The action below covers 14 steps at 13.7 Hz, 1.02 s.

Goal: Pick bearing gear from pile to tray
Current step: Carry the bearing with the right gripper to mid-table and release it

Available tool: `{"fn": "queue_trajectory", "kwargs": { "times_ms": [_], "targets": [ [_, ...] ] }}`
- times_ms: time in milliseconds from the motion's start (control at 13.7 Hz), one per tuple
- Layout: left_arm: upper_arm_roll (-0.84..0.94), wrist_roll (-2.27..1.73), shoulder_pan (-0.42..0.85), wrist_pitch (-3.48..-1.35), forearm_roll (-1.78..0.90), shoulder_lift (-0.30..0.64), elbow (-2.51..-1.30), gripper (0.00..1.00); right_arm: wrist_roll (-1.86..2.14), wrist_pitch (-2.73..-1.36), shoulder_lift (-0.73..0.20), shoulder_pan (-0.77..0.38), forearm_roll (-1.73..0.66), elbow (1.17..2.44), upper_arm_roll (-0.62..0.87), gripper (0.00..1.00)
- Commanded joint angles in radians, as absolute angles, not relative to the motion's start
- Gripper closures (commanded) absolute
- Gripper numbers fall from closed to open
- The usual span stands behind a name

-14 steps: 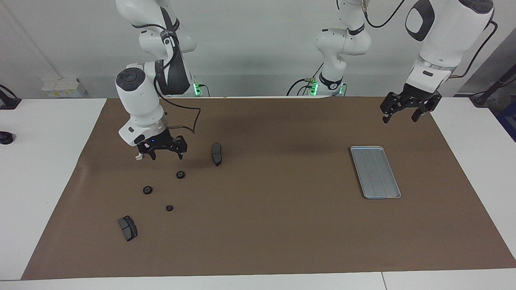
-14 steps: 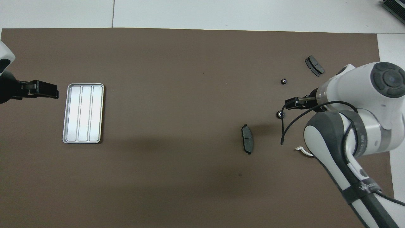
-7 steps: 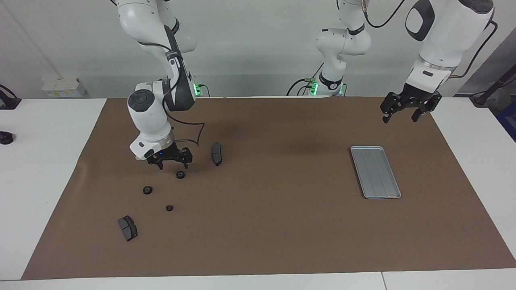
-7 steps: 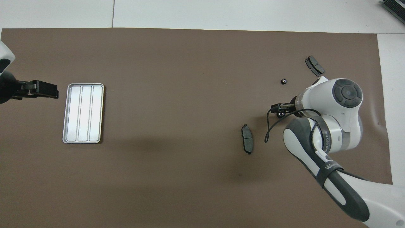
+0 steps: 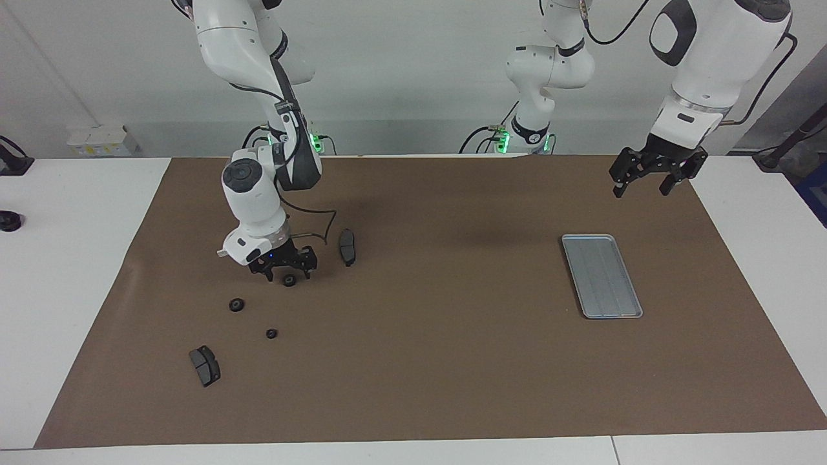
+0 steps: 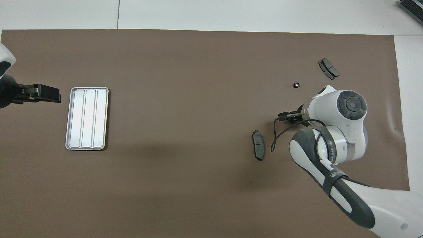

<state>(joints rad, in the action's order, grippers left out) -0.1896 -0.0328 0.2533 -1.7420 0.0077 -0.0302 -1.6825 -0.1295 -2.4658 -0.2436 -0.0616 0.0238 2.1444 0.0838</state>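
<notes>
Three small black gears lie on the brown mat toward the right arm's end: one (image 5: 289,280) between my right gripper's fingers, two (image 5: 236,305) (image 5: 272,334) farther from the robots. My right gripper (image 5: 289,274) is open and low over the mat, with a finger on each side of that gear. In the overhead view the right gripper (image 6: 287,116) hides this gear; one gear (image 6: 297,85) shows. The silver tray (image 5: 601,276) (image 6: 87,118) lies empty toward the left arm's end. My left gripper (image 5: 641,188) waits open in the air near the tray.
One dark brake pad (image 5: 347,247) (image 6: 258,144) lies beside the right gripper, toward the tray. Another pad (image 5: 205,365) (image 6: 328,68) lies farthest from the robots. A bit of the white bracket (image 5: 221,254) shows by the right wrist.
My right gripper has moved toward the tray's end and come down, from beside the nearest gear to astride it. The left arm has not moved.
</notes>
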Motion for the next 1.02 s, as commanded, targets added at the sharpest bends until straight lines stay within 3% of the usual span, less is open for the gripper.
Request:
{"fn": "queue_trajectory", "kwargs": {
  "times_ms": [0,220,293,366,439,732,951],
  "targets": [
    [-0.186,-0.040,0.249,-1.746,0.025,-0.055,-1.710,0.00,-0.083,-2.514,-0.255,-0.054,0.003,2.161,0.086,0.25],
    [-0.187,-0.040,0.249,-1.746,0.025,-0.055,-1.710,0.00,-0.078,-2.507,-0.255,-0.048,0.003,2.163,0.086,0.37],
    [-0.186,-0.040,0.249,-1.746,0.025,-0.055,-1.710,0.00,-0.078,-2.500,-0.255,-0.048,0.003,2.161,0.087,0.54],
    [-0.186,-0.040,0.249,-1.746,0.025,-0.055,-1.710,0.00,-0.078,-2.497,-0.253,-0.049,0.003,2.161,0.087,0.84],
    [-0.186,-0.040,0.249,-1.746,0.025,-0.055,-1.710,0.00,-0.080,-2.497,-0.250,-0.049,0.003,2.161,0.087,1.00],
    [-0.187,-0.040,0.249,-1.746,0.025,-0.055,-1.710,0.00,-0.094,-2.476,-0.210,-0.063,0.003,2.148,0.087,1.00],
    [-0.187,-0.040,0.249,-1.746,0.025,-0.055,-1.710,0.00,-0.173,-2.384,-0.199,-0.109,0.003,2.070,0.092,1.00]
  ]
}}
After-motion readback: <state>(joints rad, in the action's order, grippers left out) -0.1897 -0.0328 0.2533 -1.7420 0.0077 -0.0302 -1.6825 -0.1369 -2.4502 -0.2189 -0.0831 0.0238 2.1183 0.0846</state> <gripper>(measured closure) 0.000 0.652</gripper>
